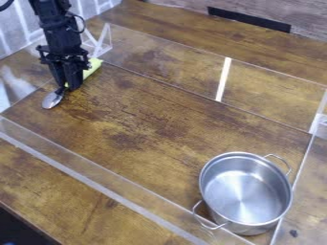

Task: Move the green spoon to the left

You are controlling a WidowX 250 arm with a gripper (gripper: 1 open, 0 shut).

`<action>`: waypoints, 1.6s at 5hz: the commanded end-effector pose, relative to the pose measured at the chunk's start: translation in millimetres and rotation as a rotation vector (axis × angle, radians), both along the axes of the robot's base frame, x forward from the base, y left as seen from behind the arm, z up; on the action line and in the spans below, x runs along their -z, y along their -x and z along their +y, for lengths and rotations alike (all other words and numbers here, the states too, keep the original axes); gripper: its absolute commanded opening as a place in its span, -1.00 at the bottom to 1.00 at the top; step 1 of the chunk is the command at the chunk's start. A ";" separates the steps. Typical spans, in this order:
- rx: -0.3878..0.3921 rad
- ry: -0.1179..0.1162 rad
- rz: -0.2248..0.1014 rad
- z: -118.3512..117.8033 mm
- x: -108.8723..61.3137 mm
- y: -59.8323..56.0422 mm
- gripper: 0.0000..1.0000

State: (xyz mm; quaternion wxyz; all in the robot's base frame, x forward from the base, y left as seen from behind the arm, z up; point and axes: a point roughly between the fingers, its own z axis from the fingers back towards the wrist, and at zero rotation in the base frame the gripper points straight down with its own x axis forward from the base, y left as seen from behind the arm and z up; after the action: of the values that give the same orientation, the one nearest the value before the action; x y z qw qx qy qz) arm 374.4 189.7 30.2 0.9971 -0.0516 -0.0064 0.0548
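Observation:
The green spoon point(90, 68) lies at the far left of the wooden table, its yellow-green handle showing just right of the fingers and its silver bowl point(53, 99) resting on the wood below them. My black gripper point(68, 80) points straight down over the spoon and is shut on it, between handle and bowl. The arm rises from there to the top left corner of the picture.
A round steel pot point(246, 191) with two handles stands at the bottom right. A clear acrylic wall point(76, 172) rings the work area, with a low edge along the front and an upright panel point(224, 80) at the middle back.

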 end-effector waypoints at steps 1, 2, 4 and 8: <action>0.066 -0.052 -0.055 -3.1 -43.1 -14.0 1.00; 0.099 -0.086 -0.056 -5.7 -51.0 -23.5 1.00; 0.146 -0.110 -0.066 -25.8 -74.1 -32.1 1.00; 0.231 -0.079 -0.082 -37.1 -80.0 -31.3 1.00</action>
State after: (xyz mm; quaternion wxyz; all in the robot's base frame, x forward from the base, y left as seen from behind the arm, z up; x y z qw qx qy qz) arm 401.8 155.5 80.8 0.9980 -0.0309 -0.0090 -0.0541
